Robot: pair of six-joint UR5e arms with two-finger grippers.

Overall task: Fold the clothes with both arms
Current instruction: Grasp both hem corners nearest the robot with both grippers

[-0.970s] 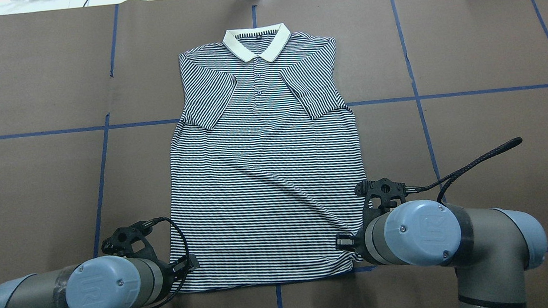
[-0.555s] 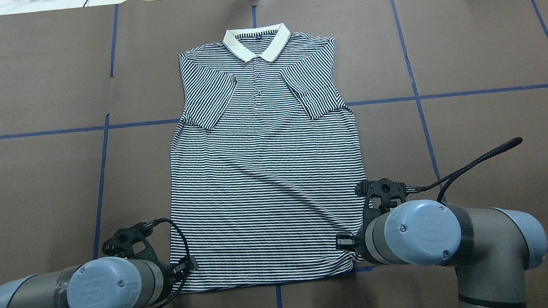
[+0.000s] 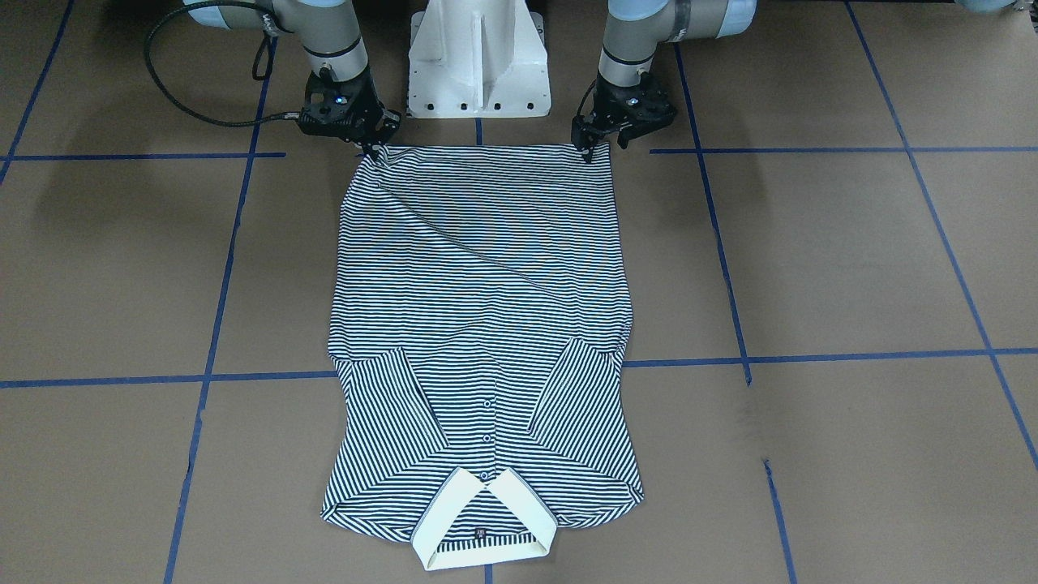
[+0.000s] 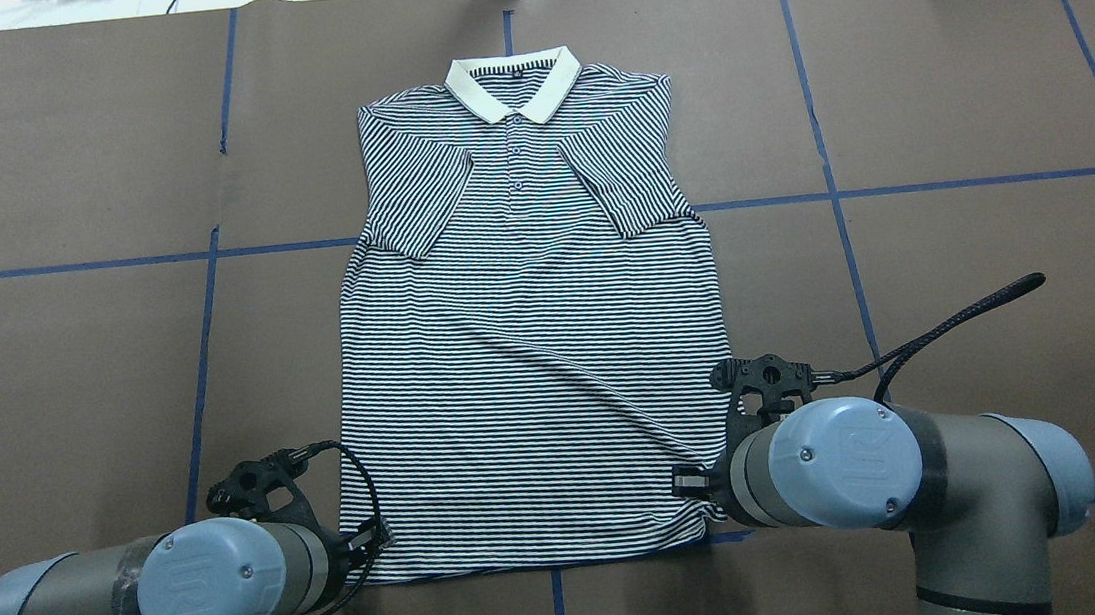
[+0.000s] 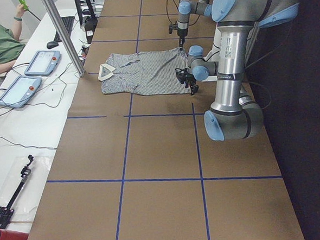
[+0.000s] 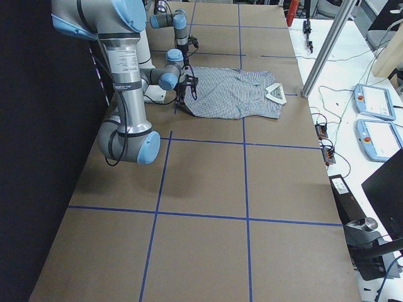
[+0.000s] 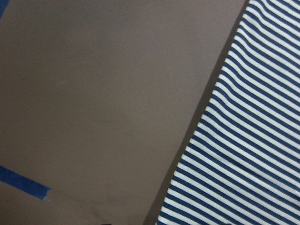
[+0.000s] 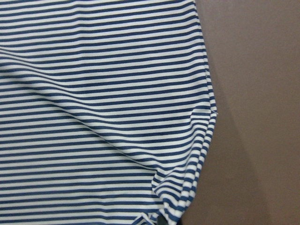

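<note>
**tapegrid:** What was the layout? The brown worktop [image 4: 940, 109] had the polo shirt [image 4: 531, 349] flat in the middle, front up. Its hem ran along the robot's edge and the sleeves were already tucked in over the chest.

**foldbot_fan:** Yep. The left arm [image 4: 134, 598] and right arm [image 4: 925, 472] each sat at a hem corner by that near edge. The right gripper [image 3: 375, 148] looked pinched onto its corner, since the cloth was bunched there and a crease ran diagonally off it. The left gripper [image 3: 587, 152] touched the other corner, but I couldn't tell if it was clamped or loose.

**tapegrid:** How would it handle?

**foldbot_fan:** My guess was light, soft, floppy knit. It'd sag between the two holds and could slip out of a shallow pinch. I'd have grabbed both layers right at the hem corners, kept them level, then carried the hem toward the collar [image 4: 477, 98] at the far edge.
</note>
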